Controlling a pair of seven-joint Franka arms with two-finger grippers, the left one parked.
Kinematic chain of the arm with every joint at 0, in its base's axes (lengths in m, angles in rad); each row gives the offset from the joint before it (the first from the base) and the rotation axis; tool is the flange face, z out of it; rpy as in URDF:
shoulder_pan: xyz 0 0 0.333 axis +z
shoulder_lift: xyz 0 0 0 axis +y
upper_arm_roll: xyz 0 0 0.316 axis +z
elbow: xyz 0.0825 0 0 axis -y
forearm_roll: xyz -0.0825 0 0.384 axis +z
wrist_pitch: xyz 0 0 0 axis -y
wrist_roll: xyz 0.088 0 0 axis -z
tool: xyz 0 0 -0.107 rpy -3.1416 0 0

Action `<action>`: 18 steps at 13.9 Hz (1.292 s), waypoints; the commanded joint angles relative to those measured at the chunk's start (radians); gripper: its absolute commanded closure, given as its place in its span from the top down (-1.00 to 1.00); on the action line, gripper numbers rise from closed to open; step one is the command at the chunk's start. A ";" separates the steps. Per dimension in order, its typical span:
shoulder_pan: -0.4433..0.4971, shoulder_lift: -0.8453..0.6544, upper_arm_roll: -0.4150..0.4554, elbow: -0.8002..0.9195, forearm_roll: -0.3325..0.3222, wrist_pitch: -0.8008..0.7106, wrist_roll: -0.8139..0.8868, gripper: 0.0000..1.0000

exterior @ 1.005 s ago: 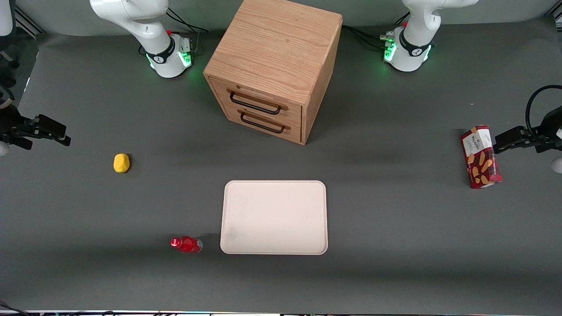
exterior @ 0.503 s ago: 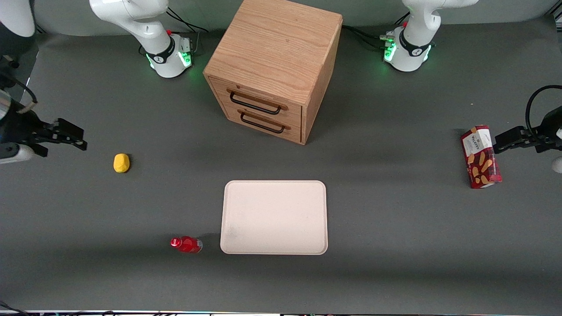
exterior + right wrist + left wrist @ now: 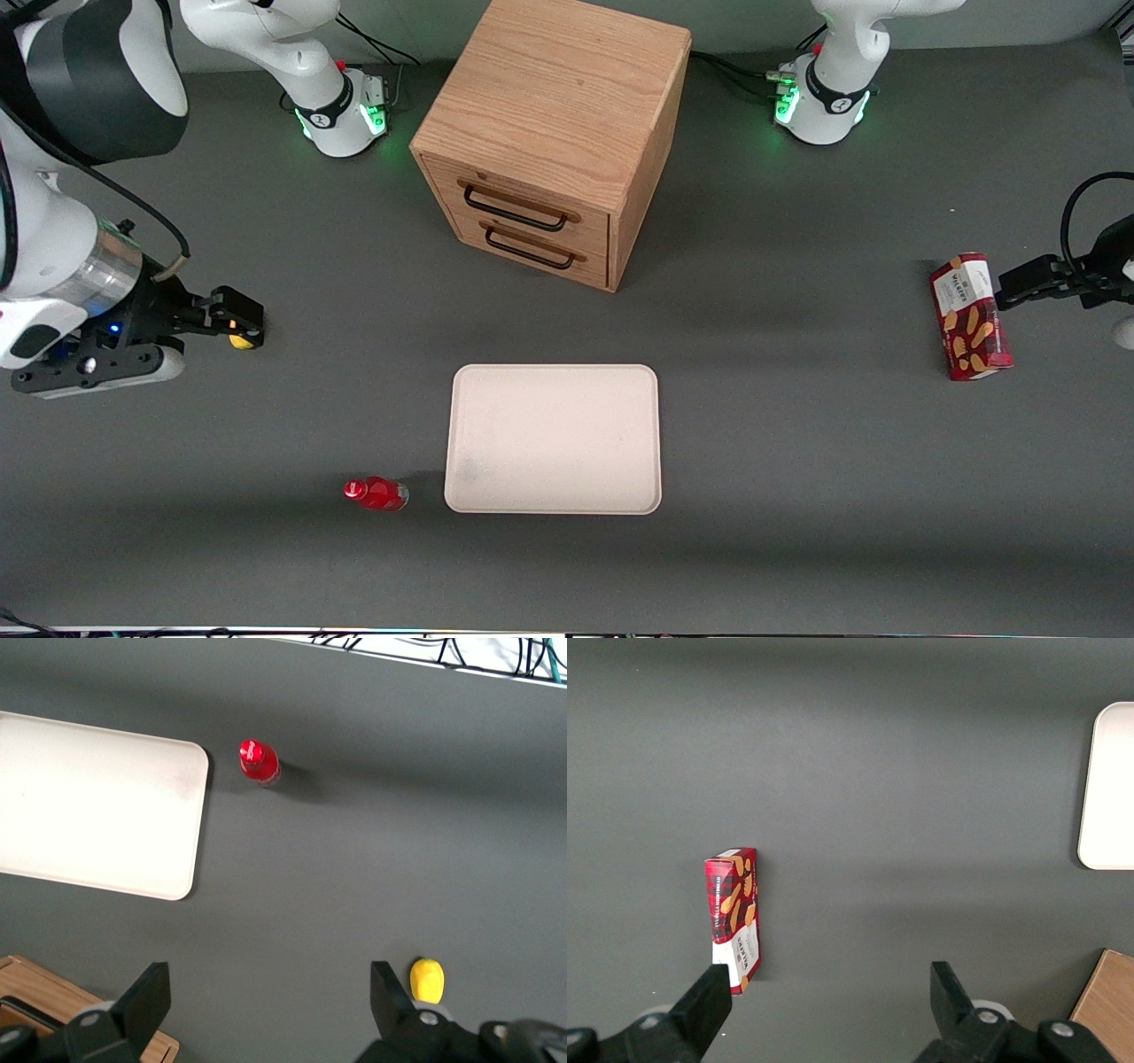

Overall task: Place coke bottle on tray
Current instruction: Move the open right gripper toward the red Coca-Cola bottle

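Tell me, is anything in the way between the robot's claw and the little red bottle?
Nothing visible is. The gripper, open, hovers over the yellow lemon, and only bare table mat lies between it and the coke bottle, which stands beside the tray.

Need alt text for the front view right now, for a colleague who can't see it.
The coke bottle stands on the table beside the empty tray, untouched. The open gripper hovers over a yellow lemon, farther from the camera. A wooden drawer cabinet stands farther back.
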 commanded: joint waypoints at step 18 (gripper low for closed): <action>0.001 0.312 0.002 0.327 0.098 0.053 0.079 1.00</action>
